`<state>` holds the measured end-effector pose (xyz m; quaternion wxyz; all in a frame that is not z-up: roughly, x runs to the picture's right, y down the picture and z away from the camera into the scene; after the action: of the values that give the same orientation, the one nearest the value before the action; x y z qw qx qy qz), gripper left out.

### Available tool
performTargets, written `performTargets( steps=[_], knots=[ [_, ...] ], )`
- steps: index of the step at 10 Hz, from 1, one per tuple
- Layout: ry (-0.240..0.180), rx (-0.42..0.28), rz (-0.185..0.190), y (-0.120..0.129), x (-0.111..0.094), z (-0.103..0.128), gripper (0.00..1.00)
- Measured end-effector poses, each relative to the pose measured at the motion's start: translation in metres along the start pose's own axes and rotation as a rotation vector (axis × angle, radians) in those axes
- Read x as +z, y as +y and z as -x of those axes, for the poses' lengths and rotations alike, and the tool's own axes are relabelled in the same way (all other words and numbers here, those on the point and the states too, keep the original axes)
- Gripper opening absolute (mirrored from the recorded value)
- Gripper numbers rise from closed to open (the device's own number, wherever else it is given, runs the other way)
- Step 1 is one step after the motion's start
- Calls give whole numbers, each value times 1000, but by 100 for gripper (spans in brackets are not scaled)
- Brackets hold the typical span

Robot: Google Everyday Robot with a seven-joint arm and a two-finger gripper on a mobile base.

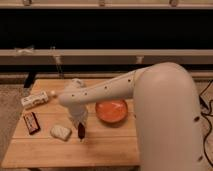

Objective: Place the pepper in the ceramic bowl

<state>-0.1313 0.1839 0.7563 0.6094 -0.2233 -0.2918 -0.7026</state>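
**Risk of a Short Drop**

Wooden table underneath the gripper. Ceramic bowl just beside it, to the right. Pepper directly below the gripper; clenched on it. With a loose hold, could slip mid-transfer and land short of the bowl.

white arm stretched leftward from lower right, gripper pointing downward at its far end
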Motion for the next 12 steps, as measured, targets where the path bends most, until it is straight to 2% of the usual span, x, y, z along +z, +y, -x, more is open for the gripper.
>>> performTargets(
  steps=[1,3,6,8,10,12],
  knots=[
    [25,18,-28,2,-24,-5,0],
    [62,68,-69,14,-54,-27,0],
    [103,170,-108,42,-84,-70,0],
    [124,276,-138,64,-96,-108,2],
    [130,389,-156,86,-98,-136,18],
    [123,484,-158,108,-89,-149,39]
  ],
)
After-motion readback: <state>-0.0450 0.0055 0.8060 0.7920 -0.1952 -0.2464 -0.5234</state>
